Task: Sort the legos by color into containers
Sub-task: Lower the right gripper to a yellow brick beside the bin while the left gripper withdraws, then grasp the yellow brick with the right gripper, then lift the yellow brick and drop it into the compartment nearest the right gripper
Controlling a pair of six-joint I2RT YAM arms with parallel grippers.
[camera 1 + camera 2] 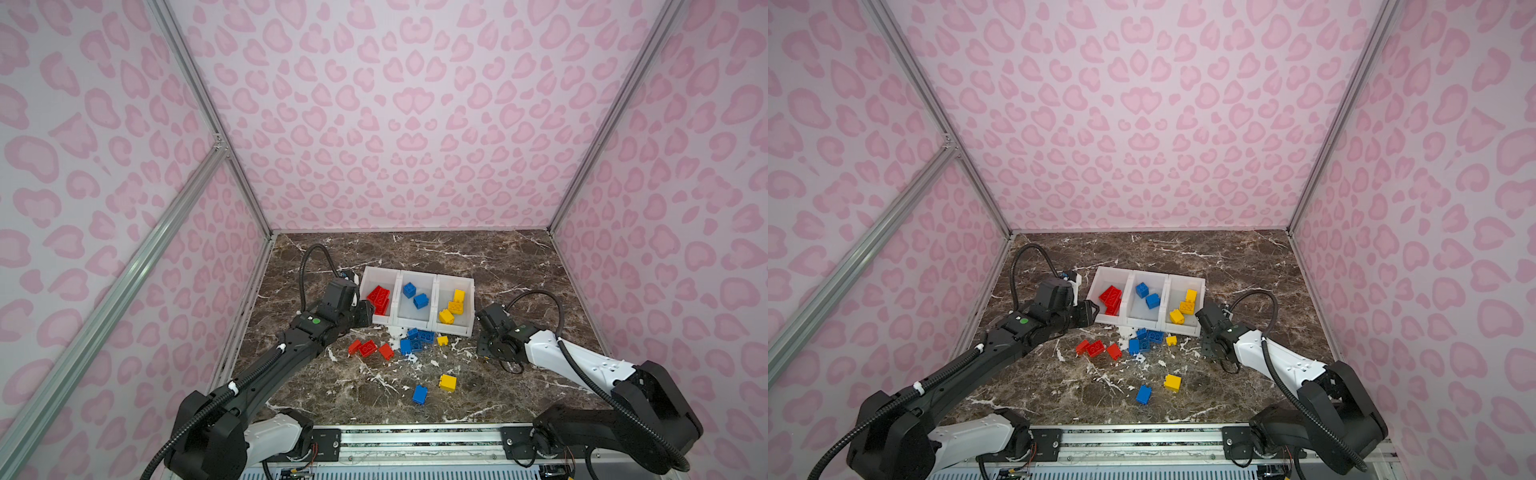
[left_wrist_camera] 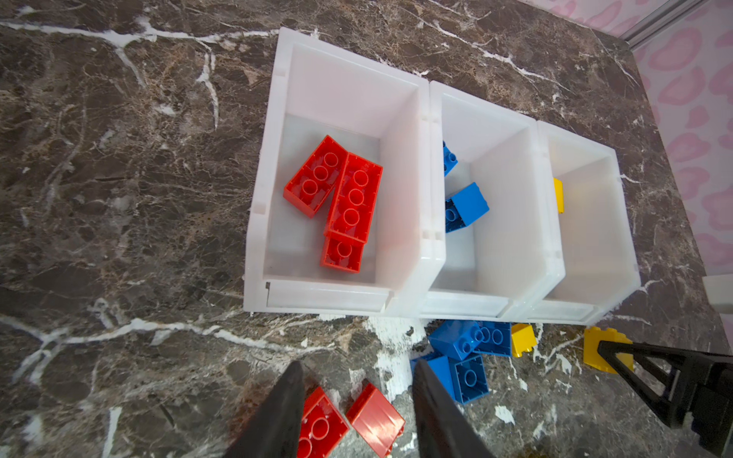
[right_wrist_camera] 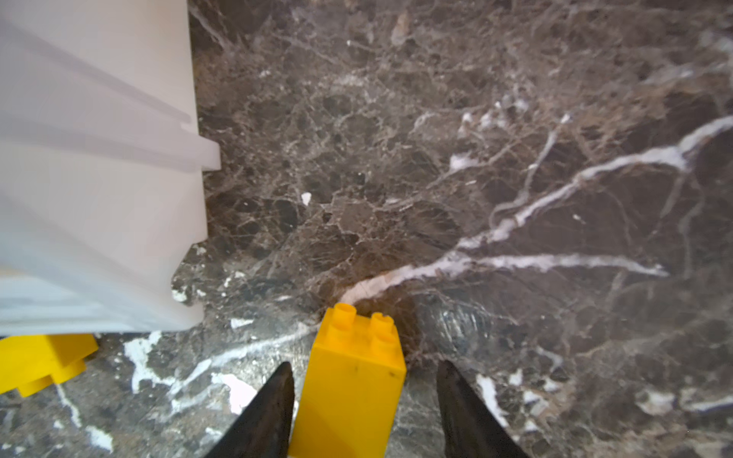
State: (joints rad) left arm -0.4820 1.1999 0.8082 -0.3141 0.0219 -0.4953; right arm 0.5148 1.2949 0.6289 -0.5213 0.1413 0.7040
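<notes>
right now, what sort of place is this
Probably a robot lab test cell, not a home: pink leopard-print wall panels on an aluminium frame box in a marble-patterned tabletop, with a metal mounting rail along its front edge.

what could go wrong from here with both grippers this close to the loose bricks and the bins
The yellow brick sits off-centre in the right gripper, with a gap on one side, so closing may twist it. The white bins stand close beside it; lifting could bump them. The left gripper hovers over two close red bricks and may nudge both.
</notes>
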